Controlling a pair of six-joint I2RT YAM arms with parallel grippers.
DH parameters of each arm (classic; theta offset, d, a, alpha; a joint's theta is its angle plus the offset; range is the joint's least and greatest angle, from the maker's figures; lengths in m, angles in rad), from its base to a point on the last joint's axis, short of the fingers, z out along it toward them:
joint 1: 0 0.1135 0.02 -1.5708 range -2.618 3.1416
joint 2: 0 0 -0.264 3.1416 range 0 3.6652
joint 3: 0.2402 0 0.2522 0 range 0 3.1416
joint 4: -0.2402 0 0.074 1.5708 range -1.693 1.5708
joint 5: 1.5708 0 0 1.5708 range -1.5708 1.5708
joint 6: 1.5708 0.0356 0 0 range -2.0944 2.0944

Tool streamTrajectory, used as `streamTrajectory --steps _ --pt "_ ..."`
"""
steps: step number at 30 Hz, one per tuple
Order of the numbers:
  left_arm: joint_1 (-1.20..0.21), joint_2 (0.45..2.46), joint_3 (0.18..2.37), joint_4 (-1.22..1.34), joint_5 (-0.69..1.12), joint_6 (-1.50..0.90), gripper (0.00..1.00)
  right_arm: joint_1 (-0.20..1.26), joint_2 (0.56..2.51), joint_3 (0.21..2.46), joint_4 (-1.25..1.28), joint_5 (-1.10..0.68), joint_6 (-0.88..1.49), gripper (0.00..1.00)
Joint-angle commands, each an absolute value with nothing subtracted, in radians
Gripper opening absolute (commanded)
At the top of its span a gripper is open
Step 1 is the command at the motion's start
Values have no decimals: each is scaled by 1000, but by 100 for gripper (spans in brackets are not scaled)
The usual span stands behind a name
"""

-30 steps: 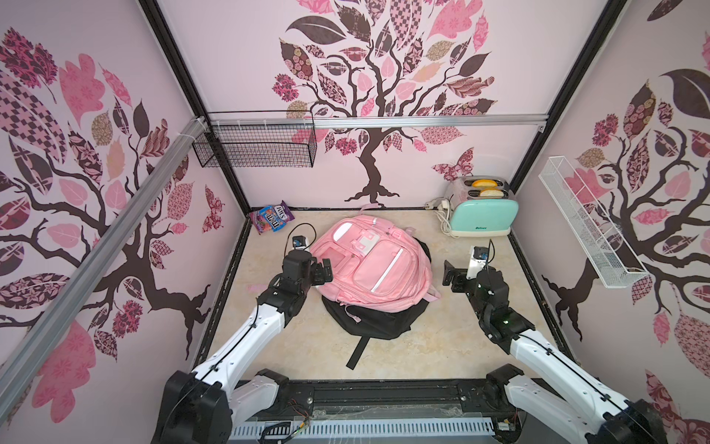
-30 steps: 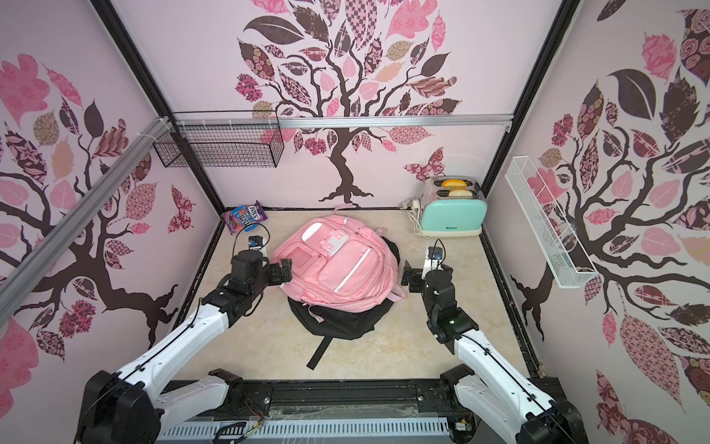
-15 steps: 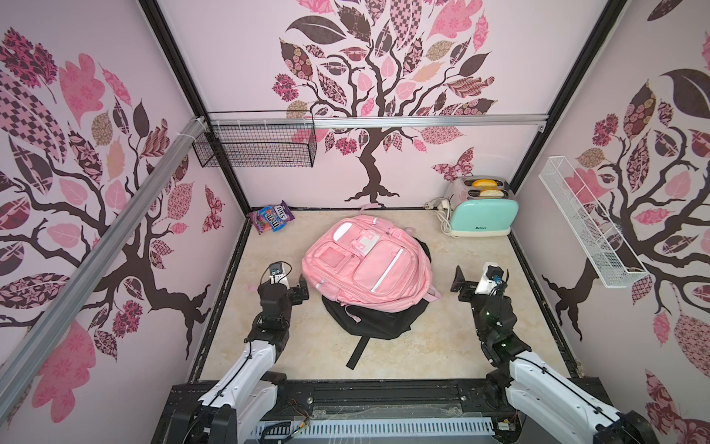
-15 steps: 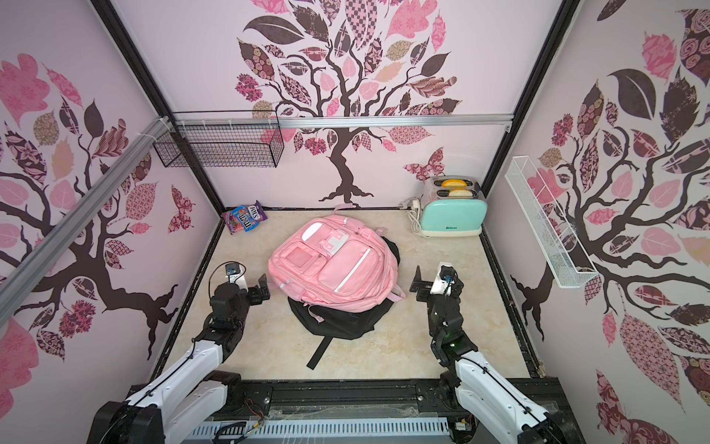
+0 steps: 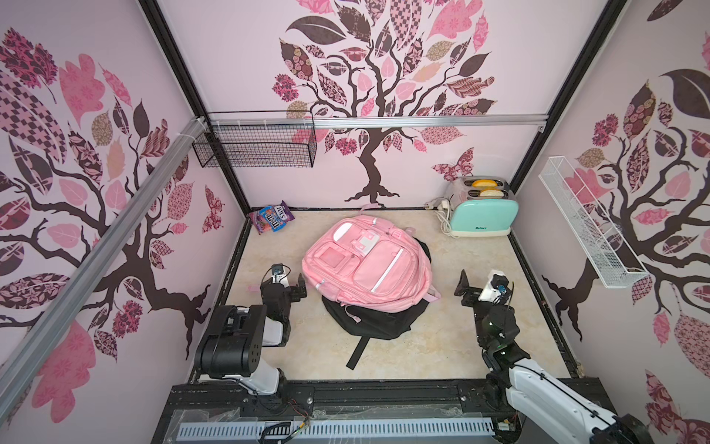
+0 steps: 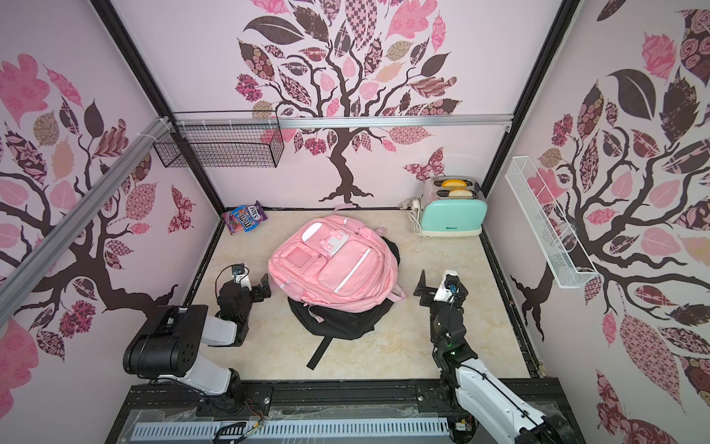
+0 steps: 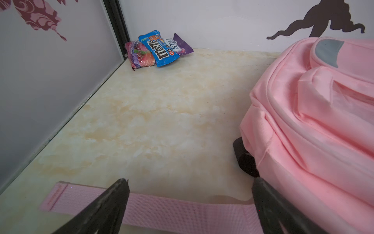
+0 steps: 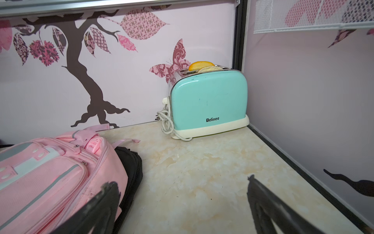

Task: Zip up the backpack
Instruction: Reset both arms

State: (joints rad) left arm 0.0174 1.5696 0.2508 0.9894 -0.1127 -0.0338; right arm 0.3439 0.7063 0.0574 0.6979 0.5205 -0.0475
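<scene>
Backpack: the pink backpack (image 5: 369,265) lies front-up in the middle of the marbled table (image 5: 442,346), resting on top of a black backpack (image 5: 369,321).
Left gripper: the left gripper (image 5: 286,277) sits low, just beside the pink backpack's left edge, with its jaws spread wide and nothing between them.
Strap: in the left wrist view, a flat pink strap (image 7: 182,210) lies on the table under the fingers.
Right gripper: the right gripper (image 5: 482,282) is near the pack's right side but apart from it, its jaws spread wide and empty.
Far corners: candy packets (image 5: 272,217) lie at the left and a mint toaster (image 5: 482,215) stands at the right.
</scene>
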Motion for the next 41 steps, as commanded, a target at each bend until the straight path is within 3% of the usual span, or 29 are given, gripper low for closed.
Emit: streamTrajectory --steps 1,4,7,13,17,23,41 --pt "31 1561 339 962 -64 -43 98 298 743 56 754 513 -54 99" --pt "34 1549 318 983 -42 -31 98 270 862 54 862 536 -96 99" --pt "34 1565 315 1016 -61 -40 98 186 1020 86 940 450 -35 99" --pt "32 1551 344 938 -45 -31 98 141 1432 166 1212 417 -60 99" --pt "33 1558 393 854 -44 -30 98 140 1630 239 1294 249 -154 99" --pt "32 1556 391 851 -44 -28 98 75 1556 386 892 136 -95 99" --pt "33 1557 395 848 -41 -31 98 67 1551 391 876 124 -90 99"
